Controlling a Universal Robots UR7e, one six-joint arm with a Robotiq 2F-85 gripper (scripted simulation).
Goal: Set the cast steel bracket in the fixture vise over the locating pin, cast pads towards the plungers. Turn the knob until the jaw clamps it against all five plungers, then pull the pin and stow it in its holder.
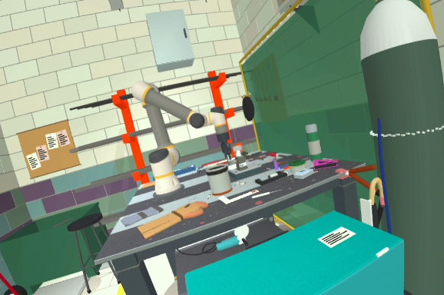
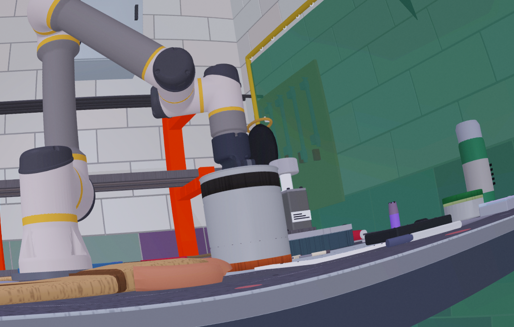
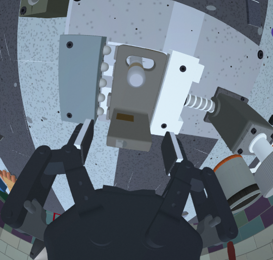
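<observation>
On the fixture plate at the middle of the bench, the grey cast steel bracket [image 3: 132, 99] sits in the vise over the locating pin [image 3: 136, 75], which stands up through its slot. Its cast pads face the row of round plungers [image 3: 103, 81] on the blue-grey fixed block [image 3: 79, 80]. The white jaw [image 3: 175, 91] lies along the bracket's other side, with the screw [image 3: 200, 103] leading to the knob [image 3: 263, 155]. My gripper [image 3: 127, 145] hovers above the bracket's near end, open and empty. The olive pin holder [image 3: 43, 0] sits at the plate's far corner.
A grey canister with an orange base [image 1: 219, 179] stands beside the vise, hiding my fingers from the second side camera. Small tools, a marker and a tin clutter the bench to the right [image 1: 293, 169]. A glove [image 1: 189, 210] lies nearer the front edge.
</observation>
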